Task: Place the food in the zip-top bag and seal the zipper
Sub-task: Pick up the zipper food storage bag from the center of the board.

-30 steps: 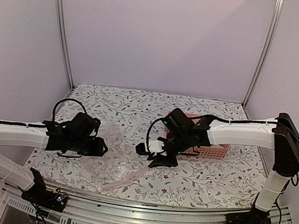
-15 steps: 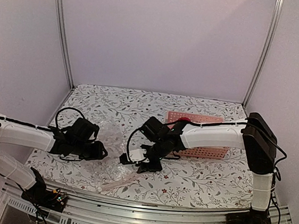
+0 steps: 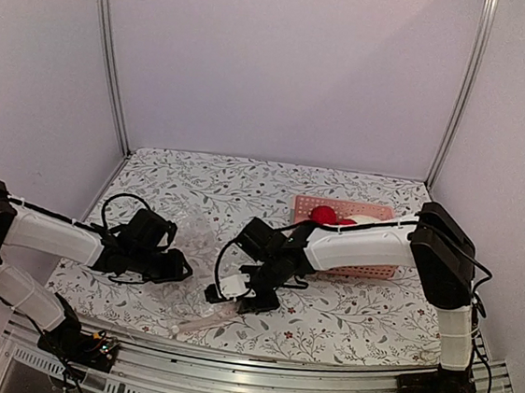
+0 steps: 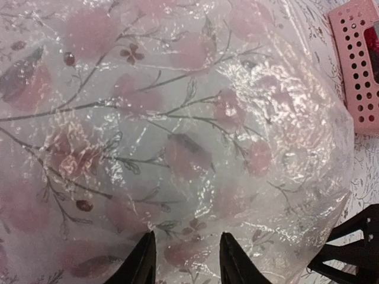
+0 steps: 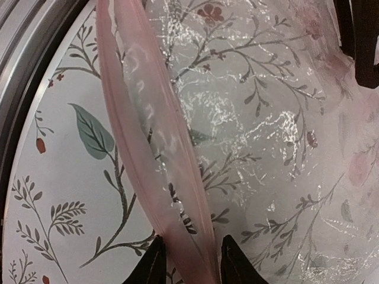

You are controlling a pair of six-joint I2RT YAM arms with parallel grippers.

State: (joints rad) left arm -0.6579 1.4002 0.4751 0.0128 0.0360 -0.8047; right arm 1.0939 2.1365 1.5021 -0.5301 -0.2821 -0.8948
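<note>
The zip-top bag [image 3: 201, 263] lies flat and crinkled on the flowered table between my arms. It fills the left wrist view [image 4: 189, 136] and shows in the right wrist view [image 5: 266, 118]. Its zipper [image 5: 151, 136], a whitish-pink strip, runs along the near edge [image 3: 204, 321], slightly parted. My left gripper [image 3: 176, 267] is open, its tips [image 4: 186, 260] over the bag's film. My right gripper [image 3: 233, 293] is open, one finger on each side of the zipper [image 5: 192, 263]. The food, red balls [image 3: 324, 214] and a white piece [image 3: 363, 220], sits in the pink basket [image 3: 369, 255].
The pink perforated basket stands right of the bag, behind the right forearm; its corner shows in the left wrist view [image 4: 358, 65]. The metal front rail [image 5: 23, 65] runs close beside the zipper. The enclosure's walls ring the table.
My right arm has swung from the basket left and forward, down to the bag's zipper edge. My left gripper has lowered over the bag.
</note>
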